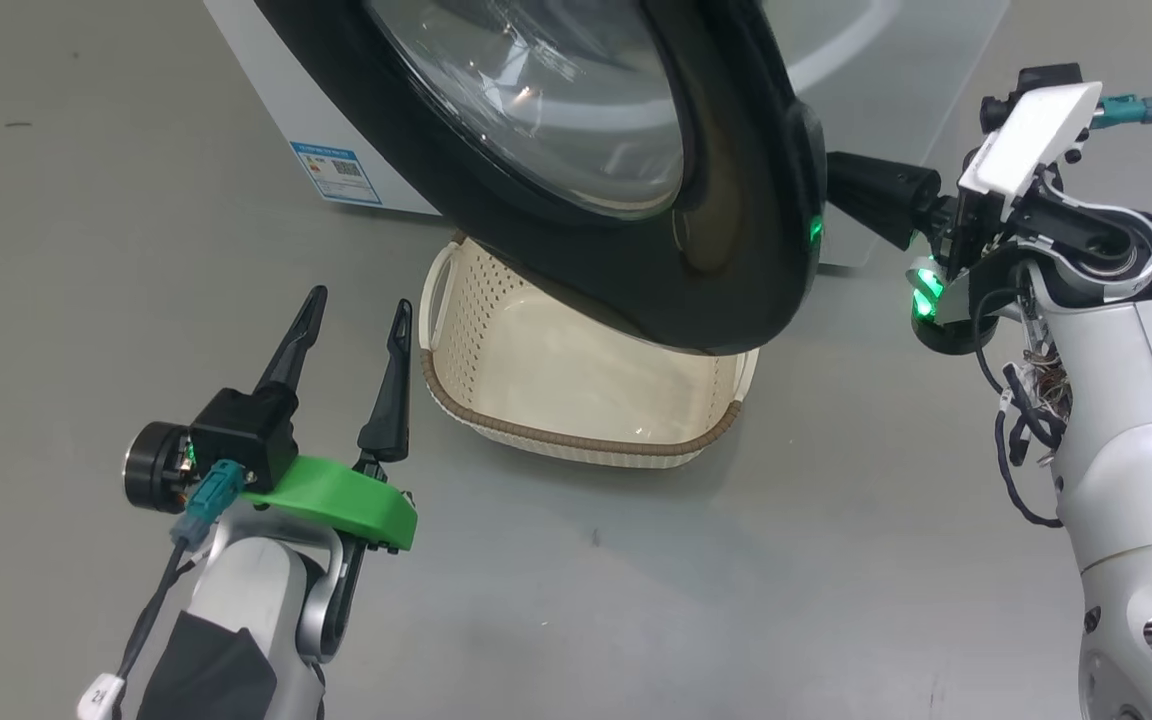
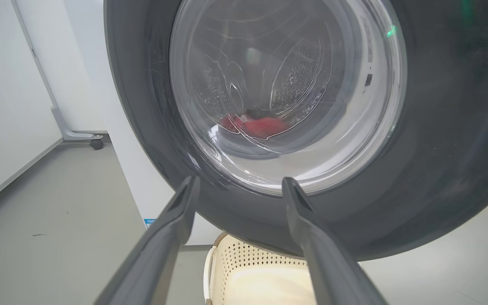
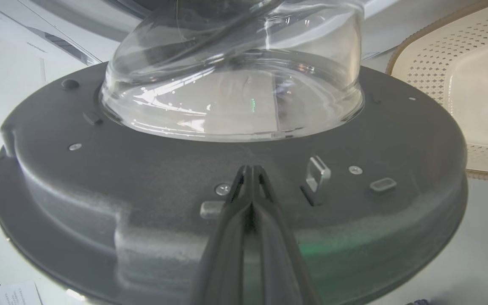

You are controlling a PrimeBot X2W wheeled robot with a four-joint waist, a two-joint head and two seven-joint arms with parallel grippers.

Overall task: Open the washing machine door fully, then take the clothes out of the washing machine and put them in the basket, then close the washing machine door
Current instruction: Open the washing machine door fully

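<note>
The washing machine point(image 1: 256, 110) is seen at the top of the head view, with a small blue label point(image 1: 336, 172) on its white front. The door point(image 1: 736, 250) is held part way open. Its black rim is seen over the back part of the basket point(image 1: 576, 380). The basket is set on the grey floor point(image 1: 86, 250) in the middle of the frame.

The left hand point(image 1: 360, 300) is seen at the lower left, just beside the basket but not touching it. Its fingers are spread wide and nothing is held.

In the left wrist view, the red clothes point(image 2: 261, 126) are seen through the glass in the middle of the frame, low down in the drum.

In the right wrist view, the right hand point(image 3: 250, 169) is seen at the bottom middle. Its two fingers are pressed tight together and nothing is held between them. The tips are laid against the grey inner side of the door, just below the glass bowl point(image 3: 231, 84) and beside a small metal catch point(image 3: 318, 173).
</note>
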